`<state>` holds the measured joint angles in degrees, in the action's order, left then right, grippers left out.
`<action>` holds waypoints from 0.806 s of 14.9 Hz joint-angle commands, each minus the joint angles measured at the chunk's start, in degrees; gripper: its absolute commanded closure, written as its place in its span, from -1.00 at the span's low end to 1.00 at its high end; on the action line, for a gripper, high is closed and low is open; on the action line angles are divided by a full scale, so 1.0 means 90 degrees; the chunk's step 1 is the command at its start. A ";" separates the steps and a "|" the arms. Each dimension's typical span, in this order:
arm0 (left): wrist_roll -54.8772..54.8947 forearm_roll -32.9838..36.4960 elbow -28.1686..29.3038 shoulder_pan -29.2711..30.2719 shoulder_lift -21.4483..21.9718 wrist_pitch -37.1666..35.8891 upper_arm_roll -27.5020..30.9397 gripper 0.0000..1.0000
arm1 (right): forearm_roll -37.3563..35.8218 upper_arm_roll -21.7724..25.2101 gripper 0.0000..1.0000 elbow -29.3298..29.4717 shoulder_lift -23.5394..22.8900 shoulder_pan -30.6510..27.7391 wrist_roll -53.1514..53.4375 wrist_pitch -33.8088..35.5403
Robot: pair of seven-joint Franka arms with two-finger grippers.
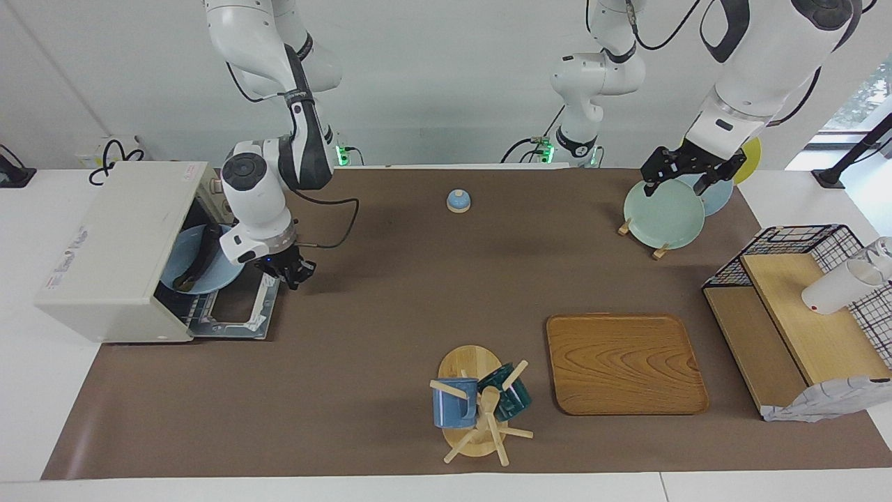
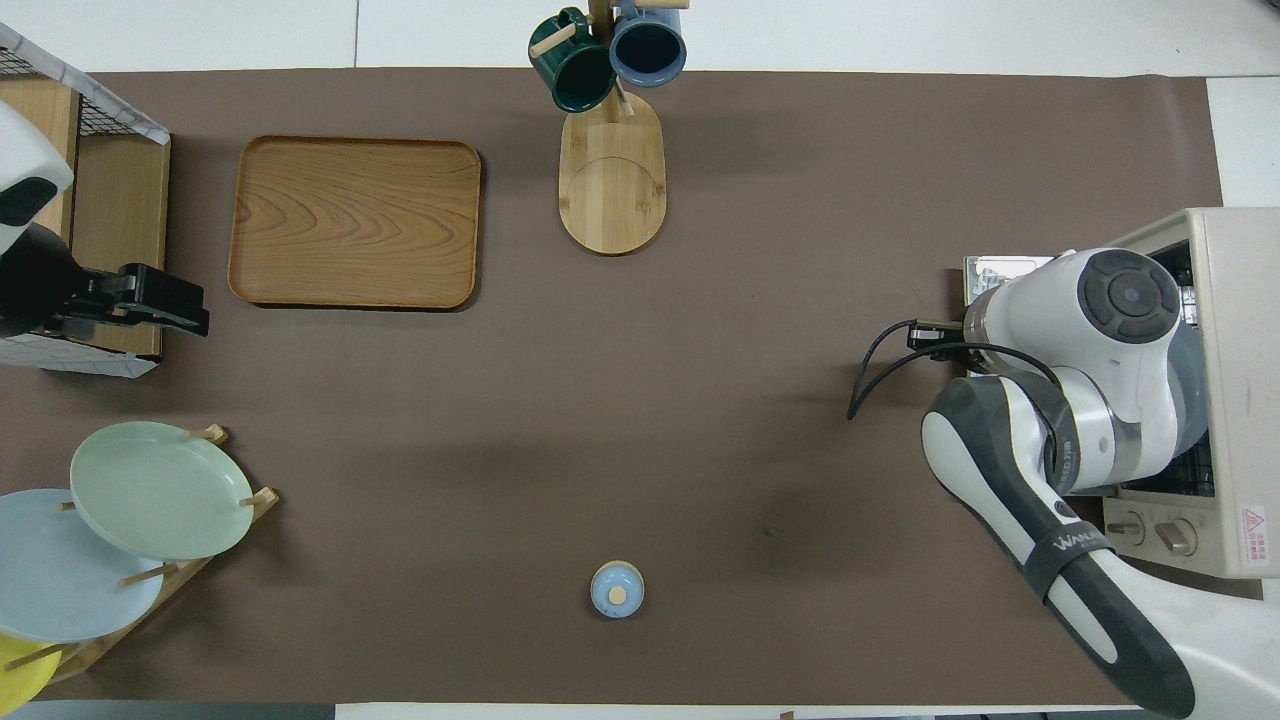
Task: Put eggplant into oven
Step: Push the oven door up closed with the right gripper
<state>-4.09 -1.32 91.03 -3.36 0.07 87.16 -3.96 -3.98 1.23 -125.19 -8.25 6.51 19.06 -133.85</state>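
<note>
The right gripper (image 1: 293, 273) is seen over the outer edge of the let-down oven door (image 1: 240, 307), w/ its fingertips brought together and nothing held between them. In the overhead view this gripper is mostly covered by its own wrist. The eggplant (image 1: 198, 261) is found on a light blue plate (image 1: 182, 259) inside the oven (image 1: 115, 254); it lies as a dark curved shape across the plate, approx. at the mouth of the oven, and the plate rests on the wire rack (image 1: 202, 305). The oven is placed at the right arm's end of the table, w/ the door open and lying flat on the brown mat (image 1: 390, 293). The left gripper (image 1: 686, 174) is held high up near the plate rack (image 1: 641, 233) at the left arm's end, fingers spread wide and empty; this arm waits. On the rack a pale green plate (image 1: 663, 215), a blue plate (image 2: 60, 570) and a yellow plate (image 2: 20, 675) are stood. Near the robots, in the middle of the mat, a small blue lid w/ a wooden knob (image 1: 458, 201) is set. Farther from the robots a wooden tray (image 1: 624, 362) and a mug tree (image 1: 477, 404) w/ a blue mug (image 1: 454, 403) and a green mug (image 1: 512, 397) are seen. Beside the tray, toward the left arm's end, a wire and wood shelf (image 1: 801, 314) w/ a white cup (image 1: 836, 287) on it is placed.
</note>
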 commanded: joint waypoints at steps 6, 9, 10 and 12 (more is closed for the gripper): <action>0.0005 0.0068 0.0110 0.0061 0.0080 0.0091 -0.0038 -1.00 | -0.1216 0.0009 0.91 -0.0221 -0.0040 -0.0128 -0.0008 0.0145; 0.0005 0.0068 0.0110 0.0061 0.0080 0.0091 -0.0038 -1.00 | -0.1394 0.0009 0.91 -0.0221 -0.0021 -0.0167 -0.0018 0.0214; 0.0005 0.0068 0.0110 0.0061 0.0080 0.0091 -0.0038 -1.00 | -0.1500 0.0009 0.91 -0.0211 -0.0030 -0.0167 -0.0028 0.0253; 0.0005 0.0068 0.0110 0.0061 0.0080 0.0091 -0.0038 -1.00 | -0.2103 0.0009 0.91 0.0041 -0.0059 -0.0177 -0.0076 0.0583</action>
<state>-4.09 -1.32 91.03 -3.36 0.07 87.16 -3.96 -16.97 0.98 -126.56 -9.11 6.16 18.98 -132.31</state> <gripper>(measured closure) 0.000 0.952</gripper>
